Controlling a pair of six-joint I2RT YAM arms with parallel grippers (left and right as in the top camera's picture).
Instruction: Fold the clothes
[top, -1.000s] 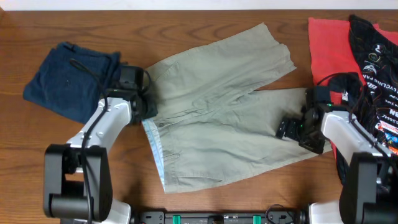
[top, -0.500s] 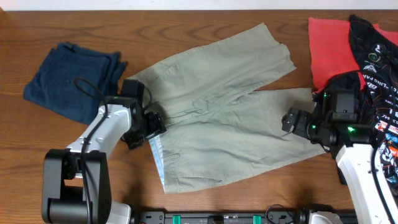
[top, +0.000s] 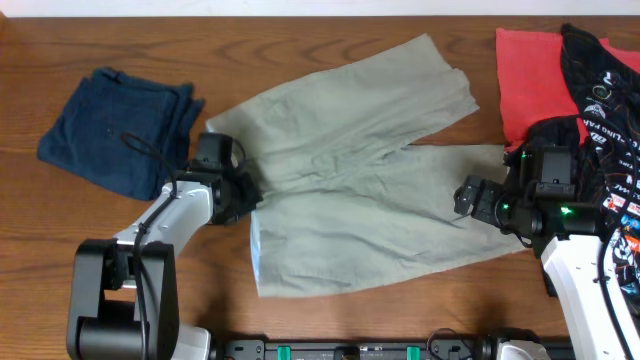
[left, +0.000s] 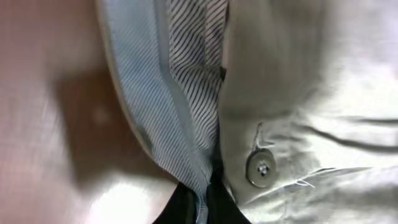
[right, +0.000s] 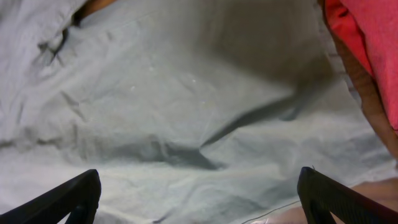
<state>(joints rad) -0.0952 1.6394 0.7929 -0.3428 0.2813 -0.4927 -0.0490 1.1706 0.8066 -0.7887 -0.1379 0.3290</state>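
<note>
The left gripper (left: 200, 208) is clamped on the striped inner waistband (left: 168, 93) of the khaki shorts (top: 350, 170). Its fingers are nearly together with the fabric edge between them, just beside the button (left: 261, 168). The right gripper (right: 202, 199) is spread wide and holds nothing; it hangs over the lower leg of the shorts, near the hem. The shorts lie spread flat at the centre of the table (top: 330, 30), legs toward the right, with no fold made. A navy garment (top: 115, 130) lies at the left, apparently already folded. A red garment (top: 530, 80) and a black printed jersey (top: 600, 100) lie overlapped at the right, unfolded. Assessment: one item appears done, the shorts are at first grasp, and two items remain.
</note>
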